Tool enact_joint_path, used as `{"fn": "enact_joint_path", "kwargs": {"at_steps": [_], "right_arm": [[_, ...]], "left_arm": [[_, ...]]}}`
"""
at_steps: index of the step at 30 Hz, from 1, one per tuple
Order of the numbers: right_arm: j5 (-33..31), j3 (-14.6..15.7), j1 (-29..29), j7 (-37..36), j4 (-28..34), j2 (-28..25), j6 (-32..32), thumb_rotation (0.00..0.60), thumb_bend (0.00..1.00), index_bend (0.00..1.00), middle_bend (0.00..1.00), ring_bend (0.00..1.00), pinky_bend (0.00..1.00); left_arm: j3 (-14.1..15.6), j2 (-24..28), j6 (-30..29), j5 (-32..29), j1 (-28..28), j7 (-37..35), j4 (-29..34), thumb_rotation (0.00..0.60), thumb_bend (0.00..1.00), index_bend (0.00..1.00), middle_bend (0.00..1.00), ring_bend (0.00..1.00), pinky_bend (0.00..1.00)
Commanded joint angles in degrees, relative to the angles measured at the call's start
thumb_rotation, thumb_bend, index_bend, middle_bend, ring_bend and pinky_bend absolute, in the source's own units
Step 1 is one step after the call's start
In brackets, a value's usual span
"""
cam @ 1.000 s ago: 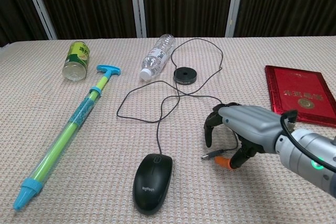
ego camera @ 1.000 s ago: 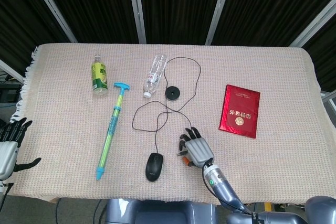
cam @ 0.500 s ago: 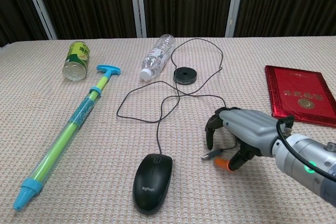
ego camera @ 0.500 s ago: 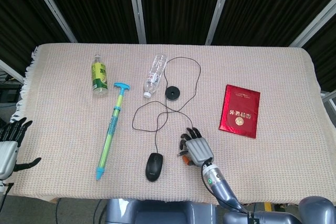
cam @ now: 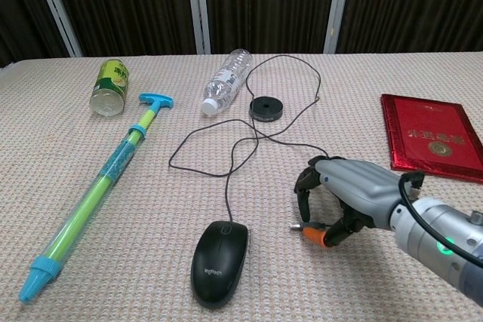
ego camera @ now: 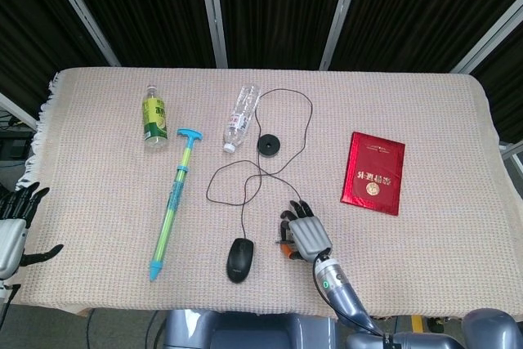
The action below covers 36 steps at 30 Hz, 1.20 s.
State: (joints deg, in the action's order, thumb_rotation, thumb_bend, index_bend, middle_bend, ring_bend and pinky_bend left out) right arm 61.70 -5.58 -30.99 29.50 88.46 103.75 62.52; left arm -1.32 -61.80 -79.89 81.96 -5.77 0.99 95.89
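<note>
- My right hand point(cam: 349, 195) arches over the beige woven tablecloth point(cam: 113, 262), fingers curled down around the small metal plug point(cam: 309, 230) at the end of the thin black cable point(cam: 249, 137); thumb and fingertips pinch the plug just above the cloth.
- The plug sits near the front edge, to the right of the black computer mouse point(cam: 219, 261), close but apart from it.
- The cable loops away from my fingers past the flat black round puck point(cam: 266, 107) and back to the mouse.
- My left hand point(ego camera: 11, 230) hangs off the table's left edge, fingers spread and holding nothing.
- Farther left lies the long green and blue plastic pump toy point(cam: 98, 186); beyond it, a green-labelled drink bottle point(cam: 109, 87) and a clear plastic water bottle point(cam: 225, 81), both on their sides.
- A red booklet with gold print point(cam: 430, 135) lies flat to the right.
</note>
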Motion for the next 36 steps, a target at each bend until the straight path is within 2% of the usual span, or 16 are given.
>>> {"fn": "enact_joint_path", "kwargs": {"at_steps": [1, 5, 10, 14, 18, 22, 27, 32, 36], "right_arm": [[0.26, -0.12, 0.08, -0.10, 0.37, -0.36, 0.29, 0.600, 0.38, 0.62, 0.26, 0.00, 0.00], [-0.38, -2.09, 0.37, -2.13, 1.87, -0.96, 1.03, 0.600, 0.38, 0.62, 0.26, 0.00, 0.00], [-0.46, -6.68, 1.17, -8.16, 4.73, -2.10, 3.28, 0.600, 0.38, 0.61, 0.26, 0.00, 0.00], [0.39, -10.76, 2.69, -16.80, 6.81, -2.62, 5.71, 0.600, 0.38, 0.61, 0.26, 0.00, 0.00], [3.51, -13.10, 4.58, -26.13, 7.21, -2.84, 8.68, 0.600, 0.38, 0.62, 0.26, 0.00, 0.00], [8.15, -13.25, 7.05, -37.48, 5.46, -2.17, 12.13, 0.600, 0.38, 0.63, 0.26, 0.00, 0.00], [10.93, -13.12, 10.48, -49.78, 2.63, 0.16, 17.19, 0.600, 0.39, 0.64, 0.26, 0.00, 0.00], [13.17, -11.25, 13.15, -55.22, -0.33, 2.68, 21.40, 0.600, 0.39, 0.64, 0.26, 0.00, 0.00], [14.13, -10.91, 14.50, -57.45, -1.84, 4.74, 24.12, 0.600, 0.39, 0.64, 0.26, 0.00, 0.00]], "left_arm": [[0.03, 0.04, 0.03, 0.04, -0.01, 0.00, 0.03, 0.600, 0.12, 0.08, 0.00, 0.00, 0.00], [0.01, 0.08, -0.01, -0.01, 0.02, -0.01, 0.15, 0.600, 0.12, 0.08, 0.00, 0.00, 0.00], [0.04, 0.08, 0.07, -0.11, 0.03, 0.06, 0.16, 0.600, 0.12, 0.08, 0.00, 0.00, 0.00], [0.03, 0.09, 0.06, -0.20, 0.04, 0.18, 0.27, 0.600, 0.12, 0.09, 0.00, 0.00, 0.00], [0.00, 0.02, 0.04, -0.27, 0.04, 0.46, 0.46, 0.600, 0.12, 0.09, 0.00, 0.00, 0.00], [-0.01, -0.07, -0.04, -0.47, 0.12, 0.86, 0.63, 0.600, 0.12, 0.09, 0.00, 0.00, 0.00], [-0.20, -0.18, -0.04, -1.03, 0.15, 1.25, 0.87, 0.600, 0.12, 0.09, 0.00, 0.00, 0.00], [-0.12, -0.17, -0.01, -0.97, 0.16, 1.42, 1.04, 0.600, 0.12, 0.09, 0.00, 0.00, 0.00], [-0.15, -0.05, -0.08, -1.05, 0.26, 1.08, 1.05, 0.600, 0.12, 0.09, 0.00, 0.00, 0.00]]}}
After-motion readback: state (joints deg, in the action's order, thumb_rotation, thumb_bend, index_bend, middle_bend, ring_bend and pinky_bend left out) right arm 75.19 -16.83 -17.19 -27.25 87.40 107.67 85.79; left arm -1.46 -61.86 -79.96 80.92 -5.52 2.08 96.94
